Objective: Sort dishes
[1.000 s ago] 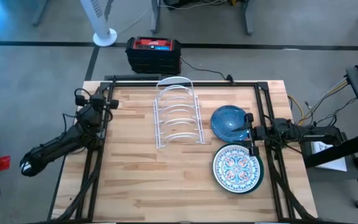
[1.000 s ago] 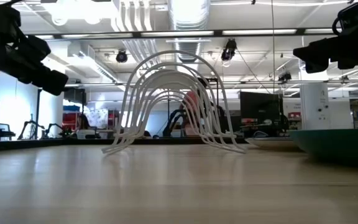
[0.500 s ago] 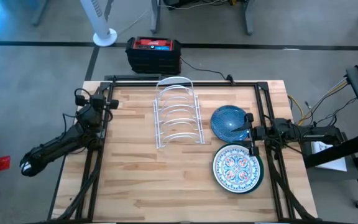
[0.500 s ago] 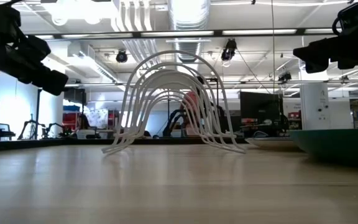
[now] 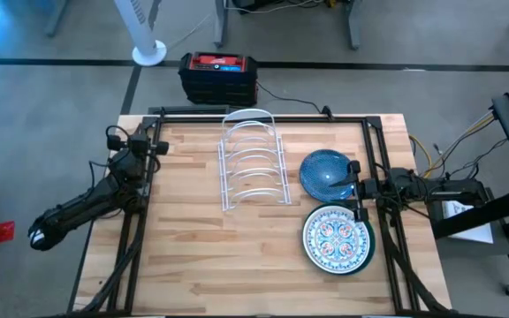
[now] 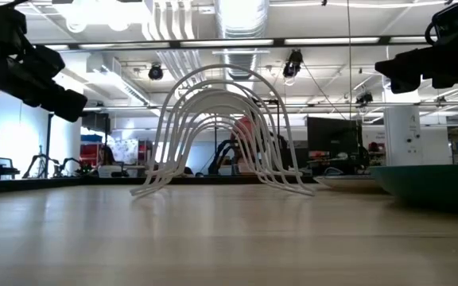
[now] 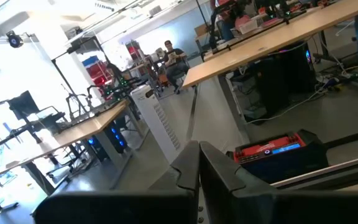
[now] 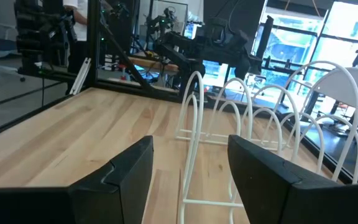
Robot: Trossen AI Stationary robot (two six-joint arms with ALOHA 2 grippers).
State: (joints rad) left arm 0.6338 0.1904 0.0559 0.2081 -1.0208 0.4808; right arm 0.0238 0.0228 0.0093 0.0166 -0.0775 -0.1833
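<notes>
One wooden counter (image 5: 201, 256) carried one white wire rack (image 5: 254, 163) at its far middle. Two arms waited at the sides: the left gripper (image 5: 155, 147) at the far left edge with fingers pressed together, the right gripper (image 5: 355, 190) at the right edge with fingers half open, holding nothing. The rack was empty. A blue speckled dish (image 5: 326, 173) lay right of the rack. Nearer, a floral dish (image 5: 336, 238) sat on a green dish (image 5: 367, 253), only its rim showing.

Wooden table (image 5: 193, 238): wire rack (image 5: 254, 163), blue dish (image 5: 325, 172), floral dish (image 5: 336, 238).
</notes>
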